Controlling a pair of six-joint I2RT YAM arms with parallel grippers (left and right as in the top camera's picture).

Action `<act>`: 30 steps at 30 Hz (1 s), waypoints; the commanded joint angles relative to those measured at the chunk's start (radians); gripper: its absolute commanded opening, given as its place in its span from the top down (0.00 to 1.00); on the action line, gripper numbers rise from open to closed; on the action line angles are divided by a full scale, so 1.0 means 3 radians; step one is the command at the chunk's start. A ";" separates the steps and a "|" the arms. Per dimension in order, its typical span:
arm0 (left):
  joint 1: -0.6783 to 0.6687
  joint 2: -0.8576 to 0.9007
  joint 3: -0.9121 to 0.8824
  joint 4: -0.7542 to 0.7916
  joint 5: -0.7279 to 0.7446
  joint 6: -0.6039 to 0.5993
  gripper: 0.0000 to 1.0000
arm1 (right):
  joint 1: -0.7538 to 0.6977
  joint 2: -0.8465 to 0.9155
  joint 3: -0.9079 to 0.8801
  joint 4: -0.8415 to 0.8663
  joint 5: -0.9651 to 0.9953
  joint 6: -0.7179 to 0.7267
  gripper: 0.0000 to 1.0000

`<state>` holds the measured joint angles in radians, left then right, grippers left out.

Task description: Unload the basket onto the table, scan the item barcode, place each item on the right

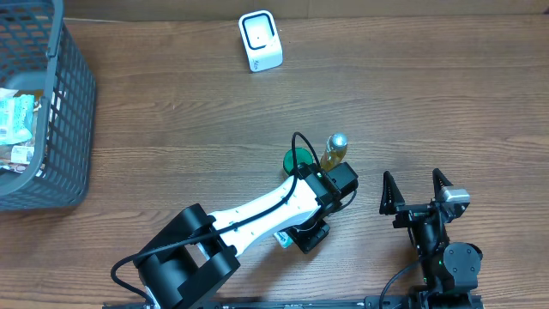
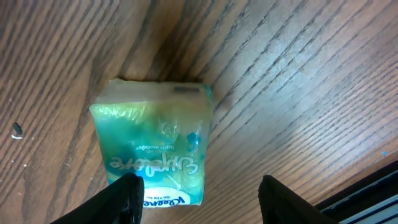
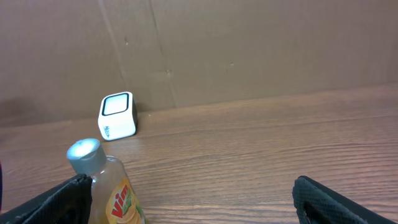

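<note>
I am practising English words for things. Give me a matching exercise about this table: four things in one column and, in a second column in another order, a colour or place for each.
Things:
1. basket
2. scanner
3. bottle
4. tissue pack

Descriptions:
A. silver cap, yellow liquid inside
B. green wrapper, lying flat on the wood
C. white, standing alone at the far side of the table
D. grey mesh, at the left edge of the overhead view, with packets inside

Pairs: 1-D, 2-C, 3-A, 4-B
</note>
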<state>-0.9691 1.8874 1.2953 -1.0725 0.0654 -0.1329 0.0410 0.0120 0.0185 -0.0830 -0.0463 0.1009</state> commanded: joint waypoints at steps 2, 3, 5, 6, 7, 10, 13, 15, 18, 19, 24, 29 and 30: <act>0.0000 -0.0070 -0.0084 0.0042 -0.0056 -0.0076 0.37 | 0.0018 -0.0031 -0.0036 0.0006 0.0013 0.0013 0.00; 0.0000 -0.0065 -0.0093 0.0042 -0.0056 -0.0076 0.37 | 0.0018 -0.0031 -0.0036 0.0006 0.0013 0.0013 0.00; -0.0001 -0.0045 -0.0108 0.0041 -0.0053 -0.0083 0.37 | 0.0018 -0.0031 -0.0036 0.0006 0.0013 0.0013 0.00; 0.0000 -0.0033 -0.0108 0.0039 -0.0055 -0.0083 0.37 | 0.0018 -0.0031 -0.0036 0.0006 0.0013 0.0013 0.00; 0.0000 -0.0019 -0.0112 0.0042 -0.0053 -0.0083 0.38 | 0.0018 -0.0031 -0.0036 0.0006 0.0013 0.0011 0.00; -0.0001 -0.0008 -0.0132 0.0086 -0.0053 -0.0083 0.38 | 0.0018 -0.0031 -0.0036 0.0006 0.0013 0.0013 0.00; 0.0000 -0.0008 -0.0182 0.0165 -0.0055 -0.0083 0.38 | 0.0018 -0.0031 -0.0036 0.0006 0.0013 0.0013 0.00; 0.0000 -0.0008 -0.0237 0.0225 -0.0055 -0.0083 0.37 | 0.0018 -0.0031 -0.0036 0.0006 0.0013 0.0013 0.00; 0.0000 -0.0008 -0.0326 0.0289 -0.0057 -0.0083 0.35 | 0.0018 -0.0031 -0.0036 0.0006 0.0013 0.0013 0.00; 0.0000 -0.0008 -0.0342 0.0289 -0.0057 -0.0083 0.34 | 0.0018 -0.0031 -0.0036 0.0006 0.0013 0.0013 0.00; 0.0003 -0.0008 -0.0398 0.0287 -0.0071 -0.0083 0.34 | 0.0018 -0.0031 -0.0036 0.0006 0.0013 0.0013 0.00; 0.0003 -0.0006 -0.0448 0.0338 -0.0084 -0.0085 0.36 | 0.0018 -0.0031 -0.0036 0.0006 0.0013 0.0013 0.00; 0.0003 -0.0006 -0.0462 0.0352 -0.0083 -0.0093 0.37 | 0.0018 -0.0031 -0.0036 0.0006 0.0013 0.0013 0.00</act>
<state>-0.9691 1.8820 1.1969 -0.9722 0.0475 -0.1513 0.0410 0.0120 0.0185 -0.0834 -0.0467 0.1013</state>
